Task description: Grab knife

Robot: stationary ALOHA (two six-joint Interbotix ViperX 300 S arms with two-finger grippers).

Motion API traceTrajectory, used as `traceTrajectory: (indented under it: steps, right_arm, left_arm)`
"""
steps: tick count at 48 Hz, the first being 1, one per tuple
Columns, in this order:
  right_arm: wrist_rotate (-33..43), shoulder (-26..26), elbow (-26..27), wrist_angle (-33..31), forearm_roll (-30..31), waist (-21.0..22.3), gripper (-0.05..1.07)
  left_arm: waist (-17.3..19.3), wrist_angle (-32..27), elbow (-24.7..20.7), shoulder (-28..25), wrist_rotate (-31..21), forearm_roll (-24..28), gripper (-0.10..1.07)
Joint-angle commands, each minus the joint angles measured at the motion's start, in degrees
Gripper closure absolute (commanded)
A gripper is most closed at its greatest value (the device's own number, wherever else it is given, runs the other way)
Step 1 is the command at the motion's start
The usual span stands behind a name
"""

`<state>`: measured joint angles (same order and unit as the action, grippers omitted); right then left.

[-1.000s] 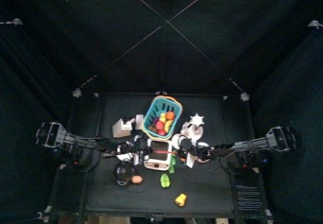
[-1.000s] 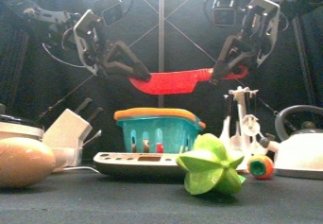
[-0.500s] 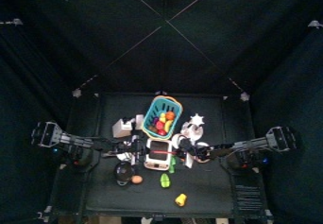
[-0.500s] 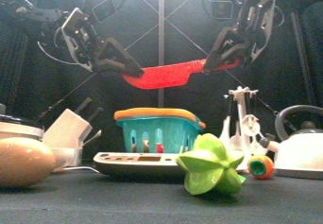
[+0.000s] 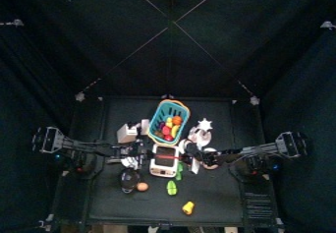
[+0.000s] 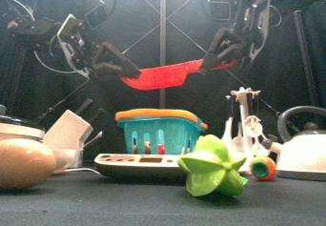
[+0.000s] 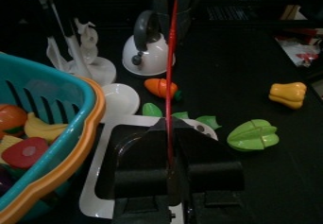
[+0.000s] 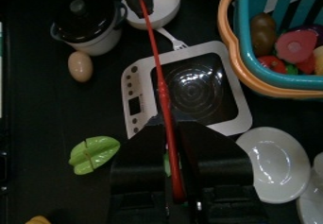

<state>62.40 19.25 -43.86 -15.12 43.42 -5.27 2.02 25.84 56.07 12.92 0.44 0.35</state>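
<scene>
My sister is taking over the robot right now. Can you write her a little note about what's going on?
Left gripper: shut on one end of the red knife.
Right gripper: shut on the other end.
The knife hangs in the air between both arms, tilted, above the white scale.
Done: knife is grabbed and off the table.
Left: probably nothing but to keep it steady; check whether one arm should let go.
Green star fruit sits in front, untouched.
</scene>
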Motion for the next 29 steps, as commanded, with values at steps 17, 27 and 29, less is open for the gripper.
traceTrajectory:
  steps: [17,27,29]
  right_arm:
    - [0.35,0.62,-0.53,-0.26,-1.32,0.18,0.65]
    - [0.53,0.62,-0.97,-0.26,-1.41,0.18,0.65]
    - [0.62,0.62,-0.97,-0.26,-1.49,0.18,0.65]
  left_arm:
    - [3.87,1.05,-1.14,-1.49,-17.14,18.19,0.66]
    - [3.78,0.97,-1.23,-1.67,-17.14,18.54,0.66]
    - [3.87,0.97,-1.32,-1.67,-17.14,18.63,0.66]
